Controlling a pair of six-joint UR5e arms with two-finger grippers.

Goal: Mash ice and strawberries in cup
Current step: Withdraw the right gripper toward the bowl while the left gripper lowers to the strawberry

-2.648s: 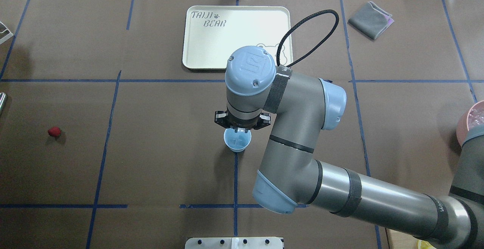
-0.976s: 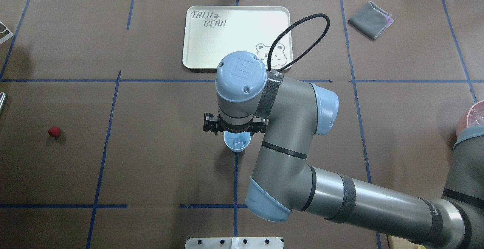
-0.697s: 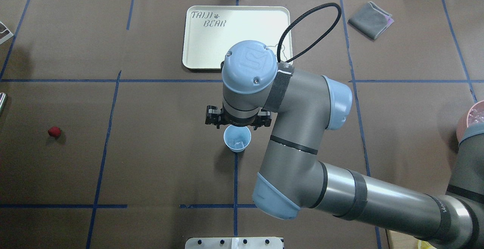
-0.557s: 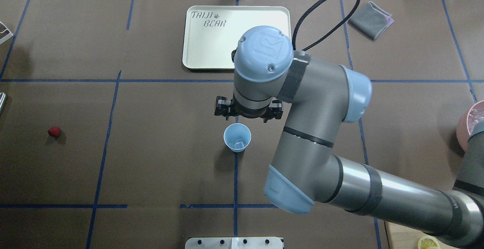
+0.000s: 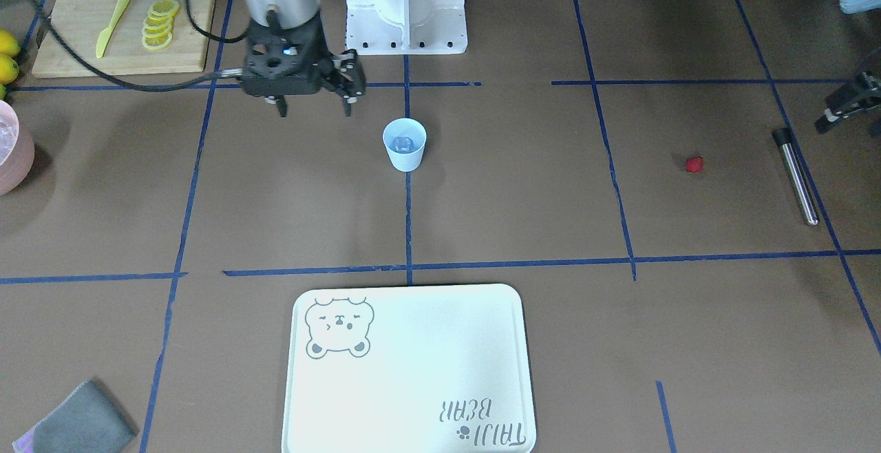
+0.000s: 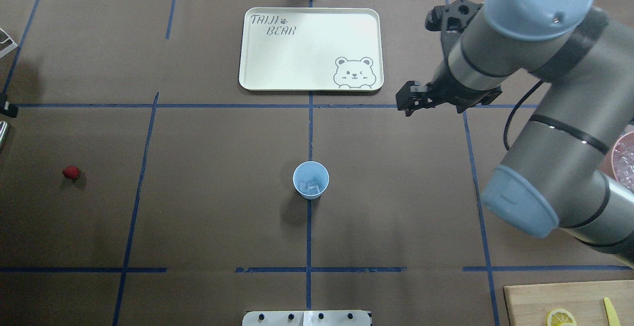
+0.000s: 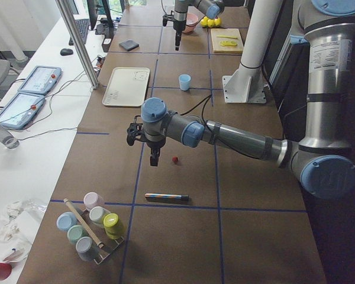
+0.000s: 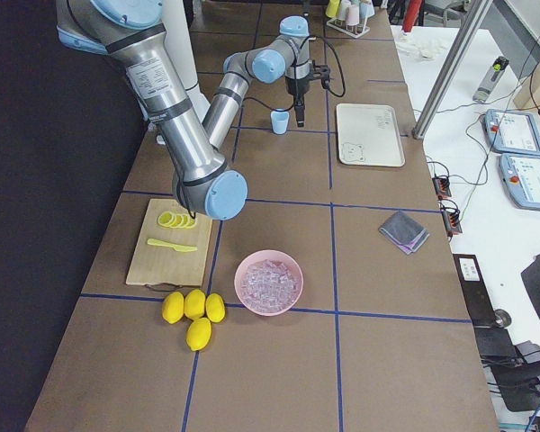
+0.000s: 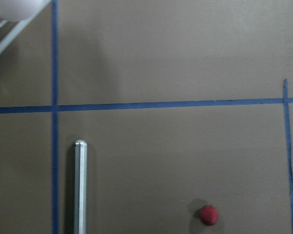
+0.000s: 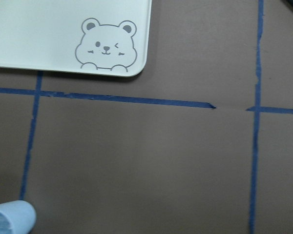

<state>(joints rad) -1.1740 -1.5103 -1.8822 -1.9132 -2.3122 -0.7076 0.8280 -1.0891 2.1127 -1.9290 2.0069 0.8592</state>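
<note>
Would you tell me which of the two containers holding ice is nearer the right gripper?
The blue cup, small and mid-table, a short way from the open right gripper. The pink bowl is bigger and much farther off.

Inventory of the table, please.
cup: 1, light blue, centre
ice: count unclear, clear, in cup
strawberry: 1, red, robot's left
rod: 1, silver, left of strawberry
tray: 1, cream, beyond cup
cloth: 1, grey, far right
bowl: 1, pink, right side, holds ice cubes
board: 1, wood, near right
lemon slices: several, yellow, on board
knife: 1, yellow, on board
lemons: 4, yellow, beside board
pots: several, pastel, left end rack
right gripper: open, empty, right of cup
left gripper: near strawberry, state unclear
</note>
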